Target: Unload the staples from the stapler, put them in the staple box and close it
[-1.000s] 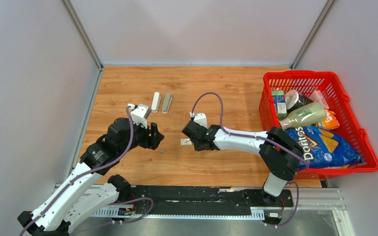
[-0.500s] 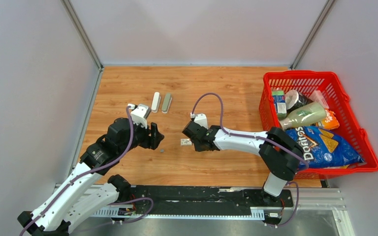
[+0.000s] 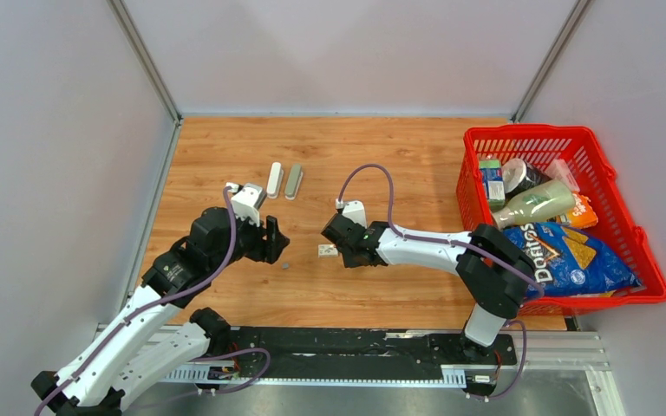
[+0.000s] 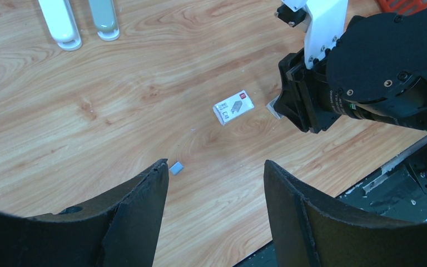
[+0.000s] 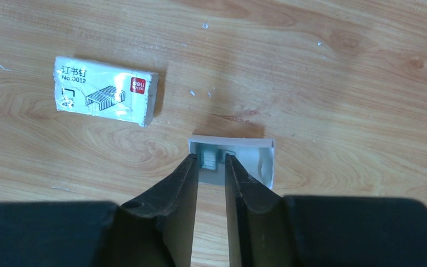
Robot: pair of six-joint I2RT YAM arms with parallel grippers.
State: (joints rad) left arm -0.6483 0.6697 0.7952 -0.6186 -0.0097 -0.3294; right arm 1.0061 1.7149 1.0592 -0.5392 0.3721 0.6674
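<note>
Lying flat, two staplers [image 3: 275,179] [image 3: 293,181], one printed box [image 5: 105,90]

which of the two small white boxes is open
The plain box at the right claw, its hollow inside showing; the printed box beside it is closed.

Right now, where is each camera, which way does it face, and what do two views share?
Top external: above and behind, looking down on table, staplers, basket; left arm, right arm show.
Left wrist: on the left arm, looking down at a staple strip and white box; open left pincer and right arm show.
Right wrist: on the right arm, looking down at a grey tray; nearly closed right pincer shows.
Both wrist views share the white box.
</note>
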